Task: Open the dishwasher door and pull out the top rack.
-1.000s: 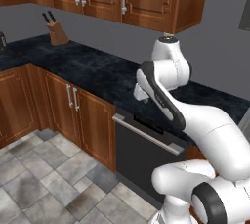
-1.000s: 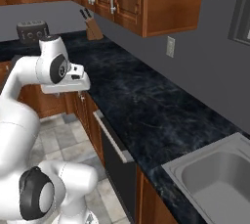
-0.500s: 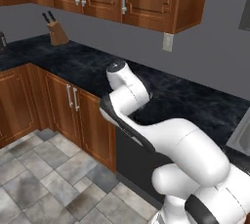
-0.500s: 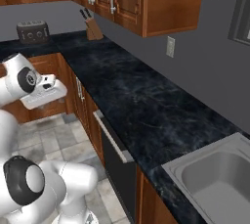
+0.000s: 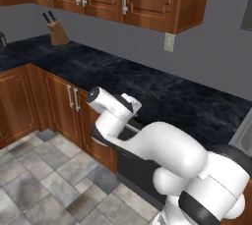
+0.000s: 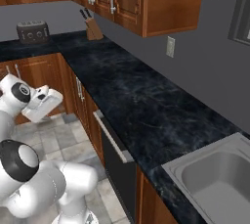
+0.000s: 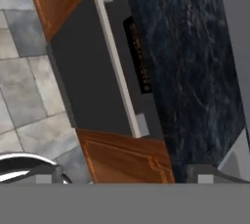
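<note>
Right now the dishwasher door point(image 7: 93, 86) sits closed under the black counter point(image 6: 146, 115), its silver handle point(image 7: 117, 56) running from 11 to 5 o'clock in the hand view. Wooden cabinets point(image 5: 59, 106) flank it. The gripper point(image 6: 46, 103) hangs just in front of the dishwasher handle; I cannot tell how its fingers stand.

Black marble counter point(image 6: 132, 100) with knife block point(image 6: 92, 28) and toaster point(image 6: 32, 32).

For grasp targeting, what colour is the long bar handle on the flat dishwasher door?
Silver-grey bar handle, clearest in the hand view.
</note>
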### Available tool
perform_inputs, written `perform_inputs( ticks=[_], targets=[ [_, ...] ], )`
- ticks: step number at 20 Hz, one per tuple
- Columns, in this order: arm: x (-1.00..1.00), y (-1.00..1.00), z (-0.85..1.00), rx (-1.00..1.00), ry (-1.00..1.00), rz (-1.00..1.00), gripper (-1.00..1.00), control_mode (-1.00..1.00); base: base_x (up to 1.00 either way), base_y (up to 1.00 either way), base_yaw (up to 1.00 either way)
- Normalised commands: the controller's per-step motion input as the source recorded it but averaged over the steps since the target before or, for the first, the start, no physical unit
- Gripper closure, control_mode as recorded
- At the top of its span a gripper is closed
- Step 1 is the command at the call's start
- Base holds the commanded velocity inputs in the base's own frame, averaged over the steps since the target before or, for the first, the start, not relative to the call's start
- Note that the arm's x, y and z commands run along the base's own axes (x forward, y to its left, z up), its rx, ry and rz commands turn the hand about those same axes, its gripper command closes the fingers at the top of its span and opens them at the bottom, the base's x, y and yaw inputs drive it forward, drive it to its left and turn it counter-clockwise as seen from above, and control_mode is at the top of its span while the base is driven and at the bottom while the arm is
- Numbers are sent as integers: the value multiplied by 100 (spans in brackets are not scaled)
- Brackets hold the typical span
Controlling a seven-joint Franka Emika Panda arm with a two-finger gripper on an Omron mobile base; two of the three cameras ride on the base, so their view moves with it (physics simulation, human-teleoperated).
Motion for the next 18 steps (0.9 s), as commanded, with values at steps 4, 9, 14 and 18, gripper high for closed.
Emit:
perform_inputs(
  ticks=[4, 9, 14, 18],
  targets=[
    [18, -4, -57, -20, -6, 0, -100, -100, 0, 0, 0],
    [9, -17, -63, -21, -9, 0, -100, -100, 0, 0, 0],
    [21, -19, -57, -17, -7, 0, -100, -100, 0, 0, 0],
    [36, -24, -50, -14, -5, 0, -100, -100, 0, 0, 0]
  ],
)
